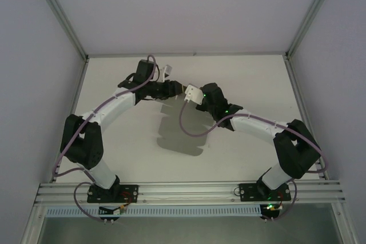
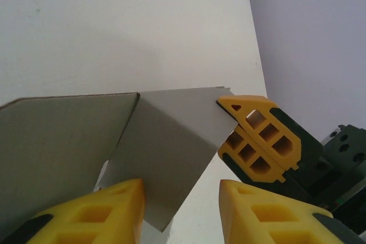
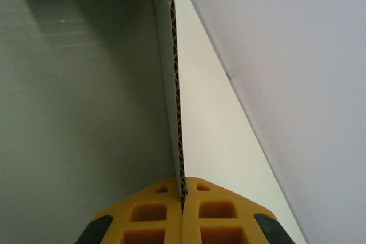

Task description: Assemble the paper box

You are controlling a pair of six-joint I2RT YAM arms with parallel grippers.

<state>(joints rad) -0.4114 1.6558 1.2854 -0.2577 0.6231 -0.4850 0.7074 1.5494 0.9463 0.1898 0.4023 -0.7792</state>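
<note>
Seemingly light, stiffish yet crease-prone, the paper box [image 2: 166,147] hung above the table [image 2: 114,27], 1 wall edge pinched in the closed right gripper [image 3: 183,195], the part-open left gripper [image 2: 182,192] straddling a flap, best gripped near folds.

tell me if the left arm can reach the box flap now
Likely yes: the flap's corner sits between its open jaws with nothing in the way; the right jaws grip the box edge beside it.
</note>
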